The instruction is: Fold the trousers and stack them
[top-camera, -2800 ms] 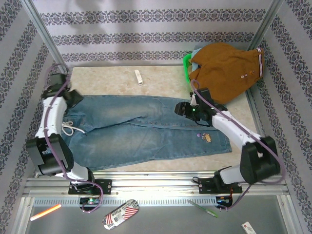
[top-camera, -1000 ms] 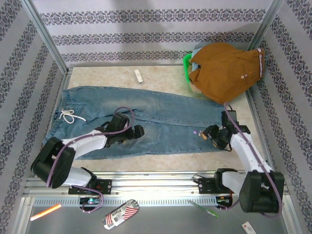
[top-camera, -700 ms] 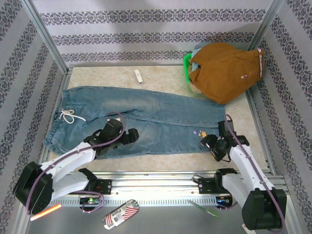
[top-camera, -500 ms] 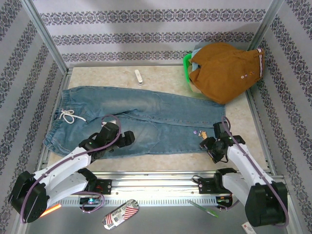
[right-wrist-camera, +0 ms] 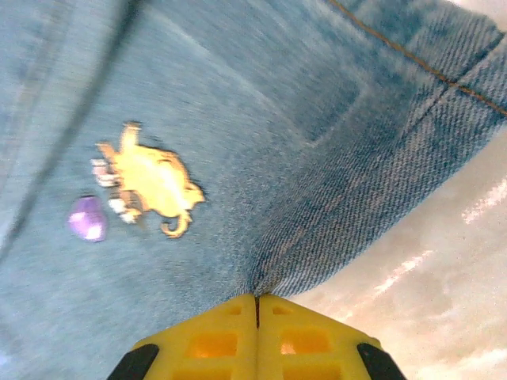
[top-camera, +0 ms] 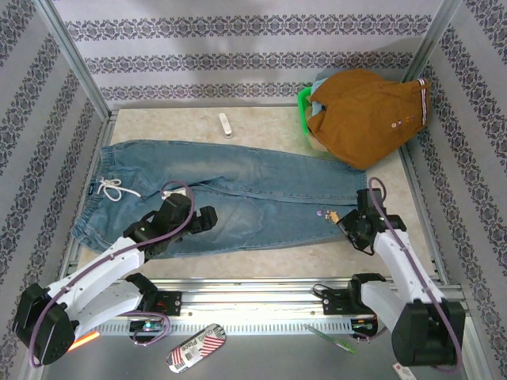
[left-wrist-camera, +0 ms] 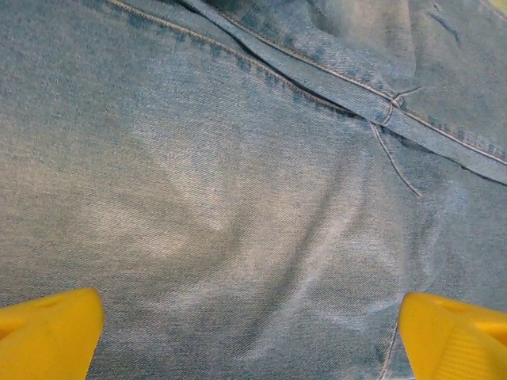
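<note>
From above, we see the trousers [top-camera: 238, 198] spread flat across the table [top-camera: 261, 127], waistband to the left and hems to the right. The left gripper [top-camera: 198, 219] hangs over the near leg's thigh, and the right gripper [top-camera: 354, 227] sits at the near hem corner. For a clean fold, we judge both should lift the near edge together and evenly.

At the left wrist, our fingers [left-wrist-camera: 47, 332] stand wide apart above denim, holding nothing. We should reach the edge and pinch a full layer first.

At the right wrist, the fingers [right-wrist-camera: 214, 340] are pressed together, seemingly pinching a pucker of hem near the yellow patch [right-wrist-camera: 150, 178]. The bite looks shallow, so we should lift slowly.
</note>
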`<state>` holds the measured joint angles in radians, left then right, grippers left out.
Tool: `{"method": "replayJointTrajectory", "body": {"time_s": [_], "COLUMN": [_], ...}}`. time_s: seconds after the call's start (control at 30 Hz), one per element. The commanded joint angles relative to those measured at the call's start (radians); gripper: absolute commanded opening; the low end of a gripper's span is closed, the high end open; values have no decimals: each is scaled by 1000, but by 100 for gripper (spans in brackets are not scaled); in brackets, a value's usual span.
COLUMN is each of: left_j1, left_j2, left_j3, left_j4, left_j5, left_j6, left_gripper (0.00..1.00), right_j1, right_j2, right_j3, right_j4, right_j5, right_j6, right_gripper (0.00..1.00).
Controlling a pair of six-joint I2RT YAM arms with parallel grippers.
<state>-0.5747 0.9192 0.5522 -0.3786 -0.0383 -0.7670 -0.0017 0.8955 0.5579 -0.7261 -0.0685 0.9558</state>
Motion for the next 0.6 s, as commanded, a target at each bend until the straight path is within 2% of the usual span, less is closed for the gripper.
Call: {"method": "replayJointTrajectory", "body": {"time_s": [0.0,0.1,0.2,0.43,0.57], "left_j1": [1,7,17,59,72], "left_j2": [-16,-20,-11,1,9], "left_j3": [44,68,101,184,211], "left_j4": [-56,-58,-59,-92,-95], "left_j5": [-36,-41,-33,-23,-18], "left_j6": [47,59,73,105,111], "left_gripper": [96,96,96,96,96], "right_j1": [22,35,57,181,180], "right_j2": [-117,-149,-110,84,213], "right_j3": [98,206,324,675,839], "right_j4": [-107,-153,-144,-109,-86], "right_j5": [29,28,6,45,55], "right_j6": [-30,-42,-56,-136,-200], "right_gripper": [0,0,0,0,0]}}
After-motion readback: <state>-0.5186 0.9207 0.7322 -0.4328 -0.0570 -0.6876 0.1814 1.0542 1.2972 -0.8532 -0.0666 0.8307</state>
